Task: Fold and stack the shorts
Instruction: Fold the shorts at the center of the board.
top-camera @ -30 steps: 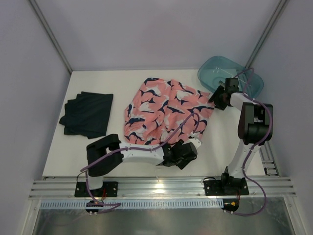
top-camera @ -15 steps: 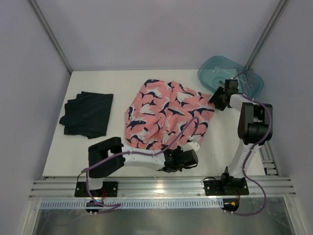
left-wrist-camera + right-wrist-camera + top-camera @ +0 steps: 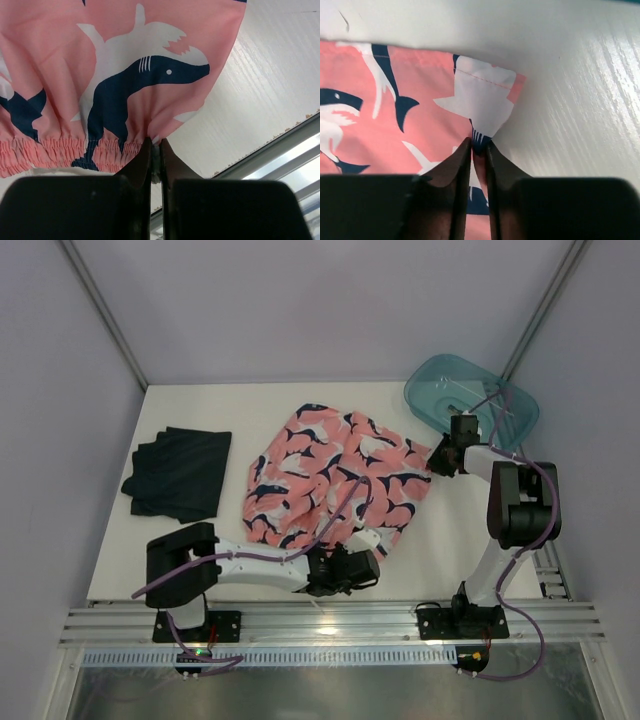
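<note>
Left jaws clamp shut on the elastic waistband (image 3: 65,150) of the shark-print shorts (image 3: 335,465); right jaws pinch a hem corner (image 3: 485,95). Looks thin, limp, light: grip edges, expect sagging. Salmon with navy and white sharks, centre of the counter (image 3: 250,405); folded navy shorts (image 3: 180,472) at nine o'clock

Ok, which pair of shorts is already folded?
The dark navy pair on the left, lying as a compact folded stack; the pink shark-print pair is spread out, pinched by the left fingers and right fingers.
</note>
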Tool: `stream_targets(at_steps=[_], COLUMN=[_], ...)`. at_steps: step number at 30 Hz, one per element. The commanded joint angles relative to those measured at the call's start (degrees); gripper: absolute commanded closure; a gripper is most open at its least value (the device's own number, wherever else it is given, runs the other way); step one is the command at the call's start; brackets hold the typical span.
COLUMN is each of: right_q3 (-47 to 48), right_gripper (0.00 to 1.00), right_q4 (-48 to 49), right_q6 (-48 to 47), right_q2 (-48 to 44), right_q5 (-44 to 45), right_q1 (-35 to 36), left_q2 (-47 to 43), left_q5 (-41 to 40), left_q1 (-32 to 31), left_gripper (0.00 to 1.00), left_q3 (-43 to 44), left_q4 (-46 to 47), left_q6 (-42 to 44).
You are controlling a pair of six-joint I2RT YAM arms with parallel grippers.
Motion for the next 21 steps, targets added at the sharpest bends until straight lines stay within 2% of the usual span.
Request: stream_targets(at_steps=[1,2,7,9,13,16,21], right_q3=[-1.62,-1.44,2.16,2.42,2.43,1.20,5.39], right_gripper=[0.90,0.96,0.96,0.96,0.96,0.96,0.96], right_q4=[0.97,0.10,-11.74,-14.05,-19.67,-21.69,-24.34], right_q6=[0.57,0.22,-2.59,-3.47,-5.84,-7.25,-8.92], right_q2=[-3.40,-4.71,-11.31,-15.26,-20.35,-25.09,-30.83], right_q5=[2.58,3.11,11.80,12.08,12.34,12.95,12.70], right_q1=[0.41,0.33,-0.99,-3.52,-7.13,-8.98,-8.99], left_q2=[-4.69,-5.30,-11.10,-12.77,-13.31,-13.48,-18.13], left_q5=[-0.21,-0.21,4.35,8.03,10.07,11.38,11.92], left_q1=[-0.26,-0.26,-0.26,-0.34,-2.35,-3.33,-3.33], left_gripper=[1.00,1.00,1.00,1.00,1.00,1.00,1.00], left_q3=[-0.81,-0.90,-0.72,-0.55,0.77,3.14,-0.10], left_q4=[0.55,0.28,0.54,1.51,1.95,-3.66,-5.69], left_q6=[-2.87,-3.04,-6.03,-7.52,-10.86,-14.11,-19.91])
